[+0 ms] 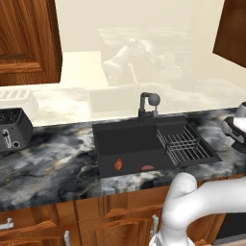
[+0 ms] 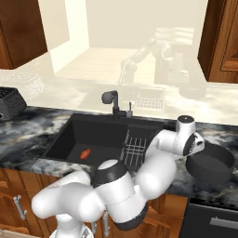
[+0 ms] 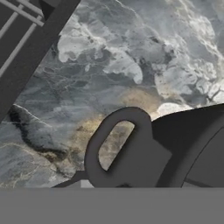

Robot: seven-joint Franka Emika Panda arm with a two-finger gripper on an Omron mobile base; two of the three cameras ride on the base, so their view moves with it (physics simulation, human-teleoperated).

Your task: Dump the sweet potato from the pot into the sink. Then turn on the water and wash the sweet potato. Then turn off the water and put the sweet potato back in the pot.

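The sweet potato (image 1: 117,165) (image 2: 85,154), a small orange-red lump, lies on the floor of the black sink (image 1: 129,139) (image 2: 93,135) near its front left. The black pot (image 2: 211,162) stands upright on the marbled counter right of the sink. My gripper (image 2: 196,152) is down at the pot's left rim. The hand view looks closely at the pot's loop handle (image 3: 116,148), and my fingertips are hidden at its base. The jaws appear shut on the pot at that handle.
A flat dark red sliver (image 1: 148,167) lies at the sink's front middle. The wire rack (image 1: 185,144) (image 2: 135,148) fills the basin's right part and the black faucet (image 1: 146,105) (image 2: 114,102) rises behind it. A toaster (image 1: 12,127) sits far left.
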